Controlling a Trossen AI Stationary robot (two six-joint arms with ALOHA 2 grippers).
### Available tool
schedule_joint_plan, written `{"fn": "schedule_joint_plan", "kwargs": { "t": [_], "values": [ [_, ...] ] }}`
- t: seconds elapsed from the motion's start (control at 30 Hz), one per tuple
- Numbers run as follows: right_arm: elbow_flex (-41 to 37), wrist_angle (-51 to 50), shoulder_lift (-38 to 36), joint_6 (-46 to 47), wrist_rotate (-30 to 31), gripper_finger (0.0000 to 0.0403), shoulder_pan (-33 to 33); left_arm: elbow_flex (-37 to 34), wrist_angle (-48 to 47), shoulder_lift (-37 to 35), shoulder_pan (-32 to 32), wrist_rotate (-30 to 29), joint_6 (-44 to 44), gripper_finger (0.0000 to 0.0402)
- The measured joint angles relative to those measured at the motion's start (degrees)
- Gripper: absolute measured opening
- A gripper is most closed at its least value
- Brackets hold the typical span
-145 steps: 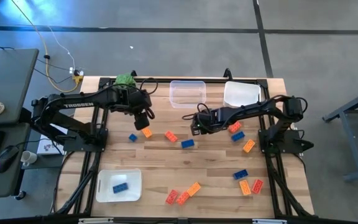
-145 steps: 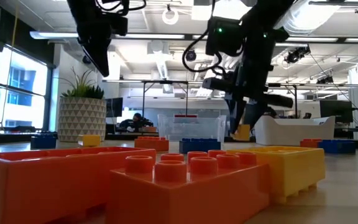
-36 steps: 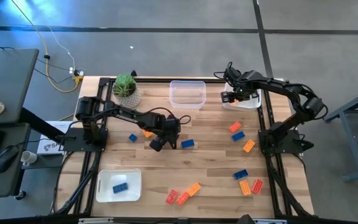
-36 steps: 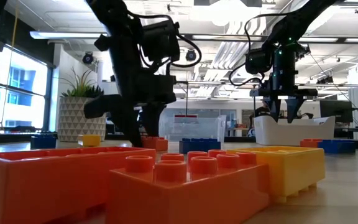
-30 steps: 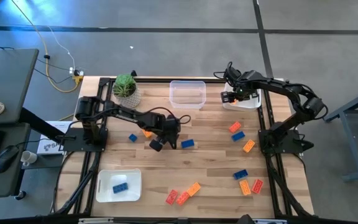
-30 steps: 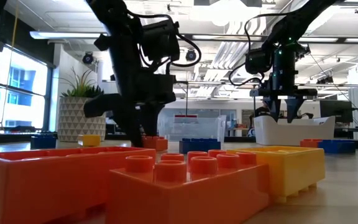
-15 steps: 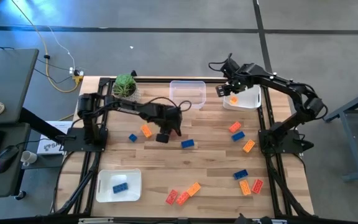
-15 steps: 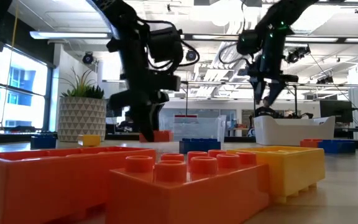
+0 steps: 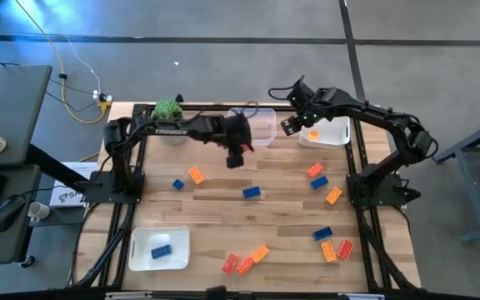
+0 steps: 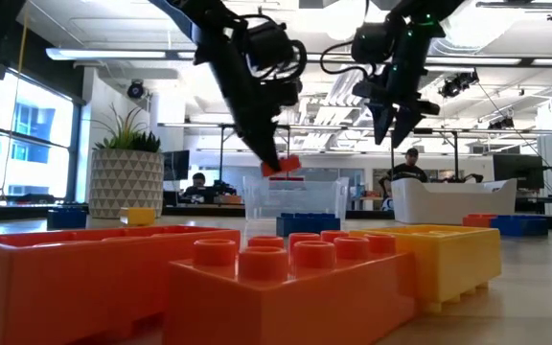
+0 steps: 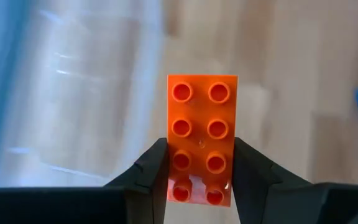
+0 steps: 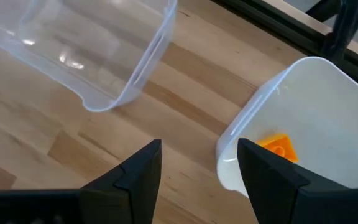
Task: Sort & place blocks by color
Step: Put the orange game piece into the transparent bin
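Altogether three trays, one plant.

A pale wooden slatted counter carries a clear plastic tray, two white plastic trays and a green potted plant. Small blue, red and orange plastic toy bricks lie scattered on it, several clustered along the near edge.

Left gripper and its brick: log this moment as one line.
left gripper: shut on red plastic brick, airborne beside clear plastic tray | right gripper: open, empty, beside white tray holding orange block
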Motion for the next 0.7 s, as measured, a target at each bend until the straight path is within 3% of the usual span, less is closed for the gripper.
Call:
{"fn": "schedule_joint_plan", "kwargs": {
  "t": [0.37, 0.7],
  "values": [
    [0.00, 1.22, 0.00, 0.01, -3.10, 0.0197, 0.54, 0.39, 4.89, -0.08, 7.67, 0.86, -5.28, 0.0108],
    [0.00, 1.59, 0.00, -0.48, -9.85, 0.0197, 0.81, 0.32, 6.17, -0.08, 10.20, 3.62, -5.88, 0.0164]
  ]
}}
